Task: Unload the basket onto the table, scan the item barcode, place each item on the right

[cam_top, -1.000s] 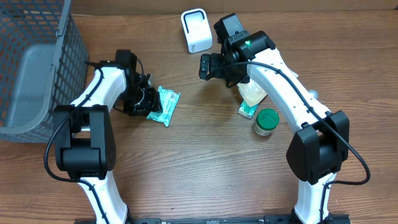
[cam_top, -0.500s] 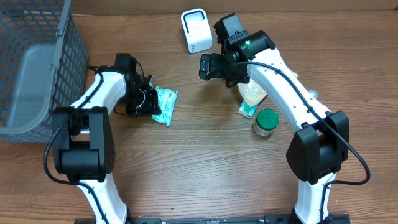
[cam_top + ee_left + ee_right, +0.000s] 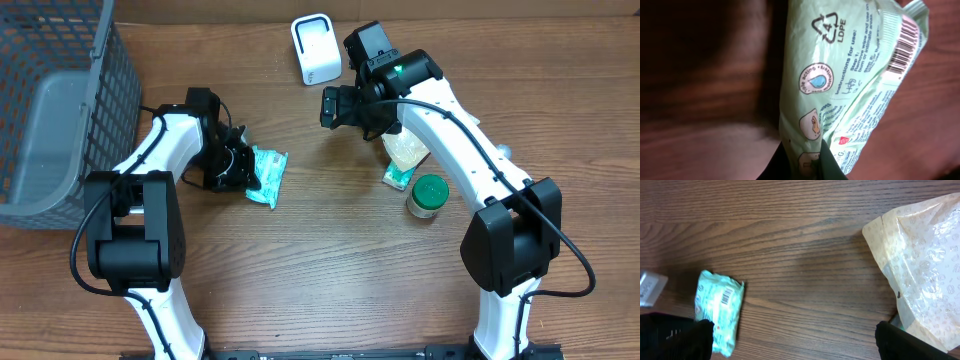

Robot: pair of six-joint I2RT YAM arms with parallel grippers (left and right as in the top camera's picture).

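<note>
Left end effector (image 3: 238,168) pinching wipes packet (image 3: 266,172) by edge, barcode (image 3: 902,47) exposed for white scanner (image 3: 315,48) far centre. Right end effector (image 3: 328,107) spread, hovering over tabletop (image 3: 330,260).

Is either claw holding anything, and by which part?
The left gripper pinches the green wipes packet by its end, opposite the barcode. The right gripper is open, empty.

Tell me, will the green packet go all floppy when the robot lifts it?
Probably floppy: the green packet is thin, creased film that bends where the left gripper pinches its edge. Likely light, since it looks flat and soft. It may be a bit slippery, as the plastic looks shiny.
</note>
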